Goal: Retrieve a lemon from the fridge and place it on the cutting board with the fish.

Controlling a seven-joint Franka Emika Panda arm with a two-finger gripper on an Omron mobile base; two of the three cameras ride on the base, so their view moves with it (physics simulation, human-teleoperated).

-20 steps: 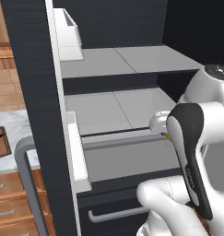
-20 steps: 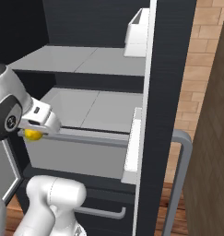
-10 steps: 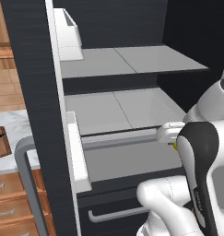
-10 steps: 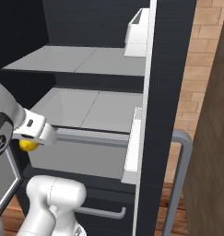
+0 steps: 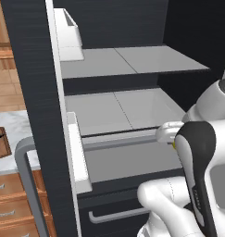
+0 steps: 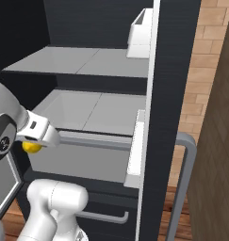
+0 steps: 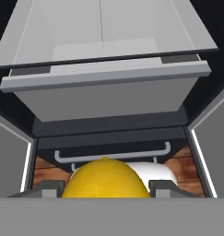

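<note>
The lemon [image 7: 104, 179] is bright yellow and sits between my gripper's [image 7: 106, 188] two fingertips [image 7: 49, 189], so the gripper is shut on it. From the right base view the lemon [image 6: 32, 147] hangs under the white hand [image 6: 38, 132], in front of the open fridge's [image 6: 167, 70] lower grey drawer [image 6: 83, 160]. In the left base view a sliver of the lemon [image 5: 173, 144] shows behind the arm. A dark brown corner at the left edge looks like the cutting board [image 5: 0, 143] on the marble counter. The fish is out of view.
The fridge door [image 5: 35, 92] stands open on the left, with white door bins [image 5: 67, 32] and a grey bar handle [image 5: 22, 176]. Grey shelves [image 5: 132, 60] sit above the drawer. Another door [image 6: 170, 117] edges the right side. Brown wooden drawers [image 5: 7, 208] lie under the counter.
The hand with the lemon has drawn back slightly and dropped a little in front of the drawer. The arm's forearm has swung further right in the left base view.
</note>
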